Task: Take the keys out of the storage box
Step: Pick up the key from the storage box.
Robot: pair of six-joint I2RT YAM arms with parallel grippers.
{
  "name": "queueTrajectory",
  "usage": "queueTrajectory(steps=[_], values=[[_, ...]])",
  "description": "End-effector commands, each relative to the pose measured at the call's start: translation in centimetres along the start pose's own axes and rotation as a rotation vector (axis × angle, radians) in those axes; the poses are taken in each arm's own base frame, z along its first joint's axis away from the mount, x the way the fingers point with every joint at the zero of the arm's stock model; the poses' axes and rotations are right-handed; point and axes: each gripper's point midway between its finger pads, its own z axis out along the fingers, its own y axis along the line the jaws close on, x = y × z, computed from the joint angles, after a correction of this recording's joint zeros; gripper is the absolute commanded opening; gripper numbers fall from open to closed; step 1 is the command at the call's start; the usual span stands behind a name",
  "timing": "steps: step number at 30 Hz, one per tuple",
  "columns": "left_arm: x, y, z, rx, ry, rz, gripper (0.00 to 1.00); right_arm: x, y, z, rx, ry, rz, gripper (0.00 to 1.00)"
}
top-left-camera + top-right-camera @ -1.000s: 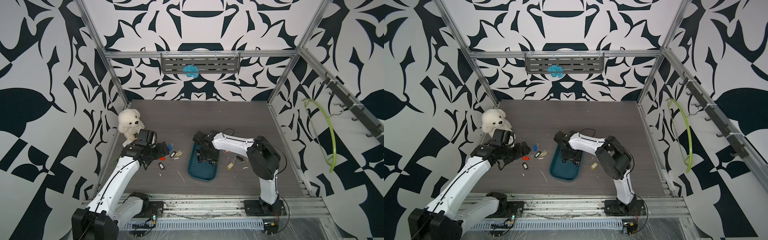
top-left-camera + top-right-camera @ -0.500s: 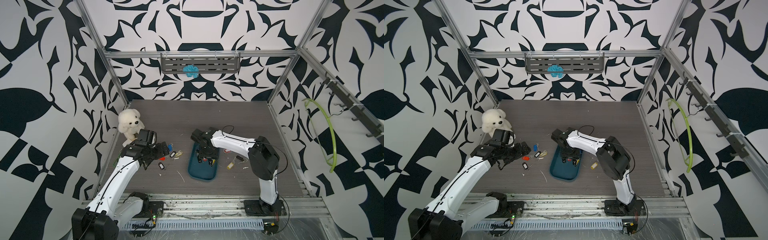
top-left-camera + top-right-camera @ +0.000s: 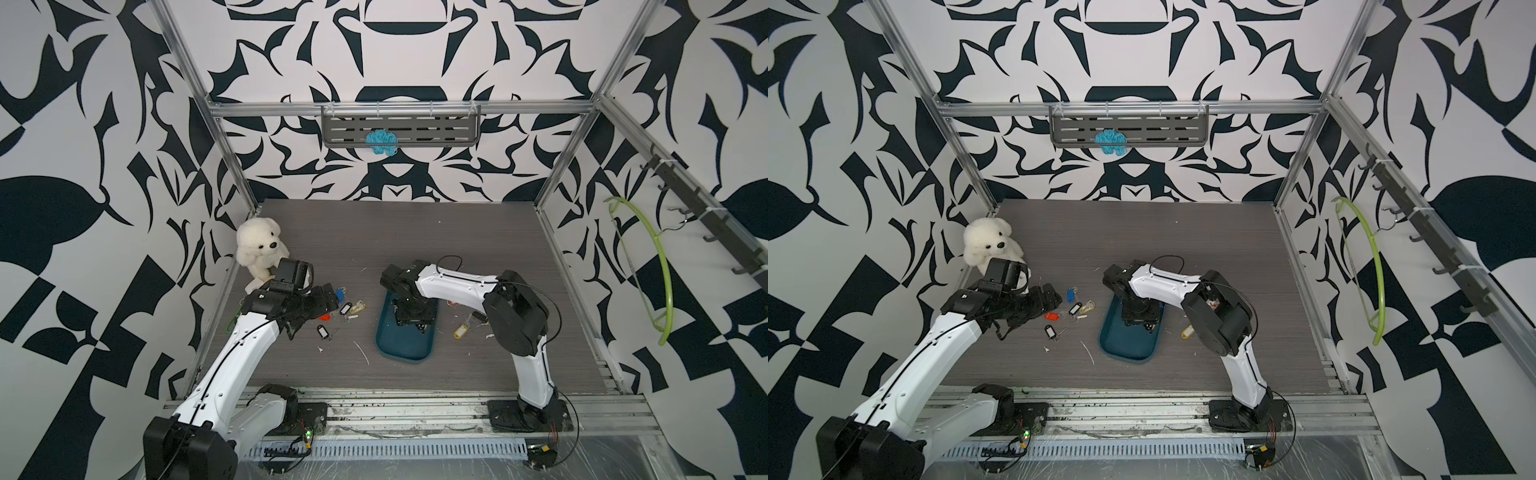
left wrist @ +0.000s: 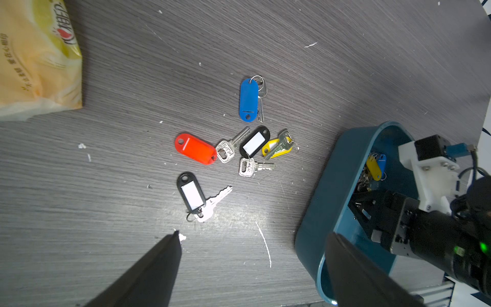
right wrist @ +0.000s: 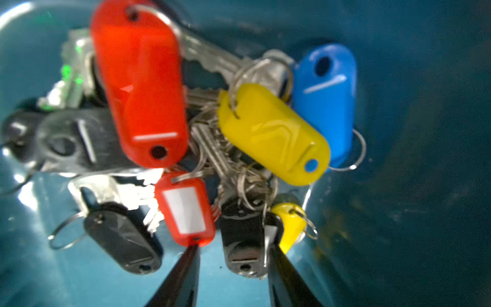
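The storage box is a dark teal tray lying mid-table. My right gripper reaches down into it. In the right wrist view a tangled pile of keys with red, yellow, blue and black tags lies on the box floor. The right gripper straddles a black tag: one finger touches its side, the other stands apart from it. Several keys lie on the table left of the box. My left gripper hovers wide open and empty near them.
A yellow-tagged key lies right of the box. A white plush bear sits at the left wall, a yellow packet beside it. A grey shelf hangs on the back wall, a green hanger on the right wall.
The right gripper has shifted slightly inside the box and its jaws have narrowed around the black tag. The left arm has not moved.
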Motion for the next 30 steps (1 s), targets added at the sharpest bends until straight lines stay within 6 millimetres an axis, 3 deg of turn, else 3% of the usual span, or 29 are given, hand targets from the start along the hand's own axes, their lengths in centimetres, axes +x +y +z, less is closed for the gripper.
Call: queueTrajectory(steps=[1,7,12,19,27,30], values=[[0.8,0.1,0.1,0.004,0.026,-0.001,0.93,0.2,-0.4,0.0,0.010,0.002,-0.007,0.36],[0.8,0.1,0.1,0.004,0.026,-0.001,0.93,-0.1,-0.4,-0.9,-0.005,-0.016,-0.006,0.16],[0.8,0.1,0.0,0.006,0.027,-0.001,0.93,-0.2,-0.3,-1.7,-0.022,-0.030,-0.006,0.06],[0.9,0.2,0.0,0.004,0.027,-0.001,0.93,-0.7,-0.6,-3.6,-0.029,-0.069,-0.008,0.00],[0.9,0.2,-0.1,0.005,0.025,-0.001,0.93,-0.4,-0.7,-3.0,-0.021,-0.053,-0.014,0.00],[0.9,0.1,-0.2,0.006,0.023,0.000,0.93,-0.7,-0.7,-3.9,-0.028,-0.069,-0.015,0.00]])
